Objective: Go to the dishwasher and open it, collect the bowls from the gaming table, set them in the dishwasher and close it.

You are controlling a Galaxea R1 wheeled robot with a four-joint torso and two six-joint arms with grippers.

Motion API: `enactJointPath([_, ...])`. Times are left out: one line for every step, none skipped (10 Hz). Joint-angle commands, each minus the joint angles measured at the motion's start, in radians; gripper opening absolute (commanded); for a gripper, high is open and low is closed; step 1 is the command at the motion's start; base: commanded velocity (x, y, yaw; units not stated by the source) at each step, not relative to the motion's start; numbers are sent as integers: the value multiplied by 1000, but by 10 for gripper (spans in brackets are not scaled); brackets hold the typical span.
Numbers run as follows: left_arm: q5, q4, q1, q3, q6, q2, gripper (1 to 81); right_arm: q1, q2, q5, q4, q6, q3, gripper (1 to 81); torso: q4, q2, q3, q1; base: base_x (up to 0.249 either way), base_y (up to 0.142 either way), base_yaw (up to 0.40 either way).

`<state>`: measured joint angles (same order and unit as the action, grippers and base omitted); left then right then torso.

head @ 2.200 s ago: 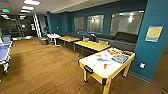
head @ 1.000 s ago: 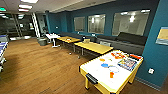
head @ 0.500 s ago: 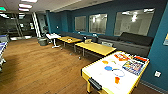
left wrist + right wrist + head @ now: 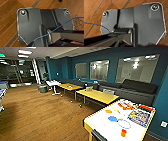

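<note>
Both wrist cameras look straight down past the robot's own dark plate and jointed bar to a wood plank floor (image 4: 8, 18); whether either gripper is open or closed cannot be told.

Seen from the head camera, the gaming table (image 4: 100, 124) is the landmark: a long white-topped table with yellow edging at the lower right, its long axis running from the near corner away toward the blue wall (image 4: 160, 109). On its top, about midway along, sit the bowls: an orange bowl (image 4: 108, 111) farther off, a blue bowl (image 4: 113, 119) nearer, and a pale bowl with a blue rim (image 4: 124, 124) just beside the blue one. A small orange cup (image 4: 123, 133) stands nearer the close end. Colourful printed sheets (image 4: 139, 116) lie on the far half. Beyond the table's far end, yellow wooden tables (image 4: 97, 95) stand in a row along a dark sofa (image 4: 137, 89).

Since the table lies to the robot's right, the right arm looks nearer the bowls.
</note>
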<state>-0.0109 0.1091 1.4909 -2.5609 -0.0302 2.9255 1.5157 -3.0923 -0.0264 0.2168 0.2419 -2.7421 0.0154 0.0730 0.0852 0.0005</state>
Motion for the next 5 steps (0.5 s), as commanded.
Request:
enactJointPath([52, 9, -53, 5, 1, -5, 811, -50, -2, 48, 7, -6, 6, 811, 0, 0, 0, 0, 202, 80, 0])
enactJointPath([52, 9, -53, 5, 1, -5, 811, -50, -2, 48, 7, -4, 6, 811, 0, 0, 0, 0, 202, 80, 0])
enactJointPath([52, 9, -53, 5, 1, -5, 811, -50, -2, 48, 7, -6, 6, 811, 0, 0, 0, 0, 202, 77, 0])
enactJointPath([52, 9, -53, 5, 1, -5, 811, -48, -4, 48, 7, -6, 6, 811, 0, 0, 0, 0, 202, 76, 0])
enactJointPath([52, 9, -53, 5, 1, -5, 811, -48, -4, 48, 7, -6, 6, 811, 0, 0, 0, 0, 202, 76, 0])
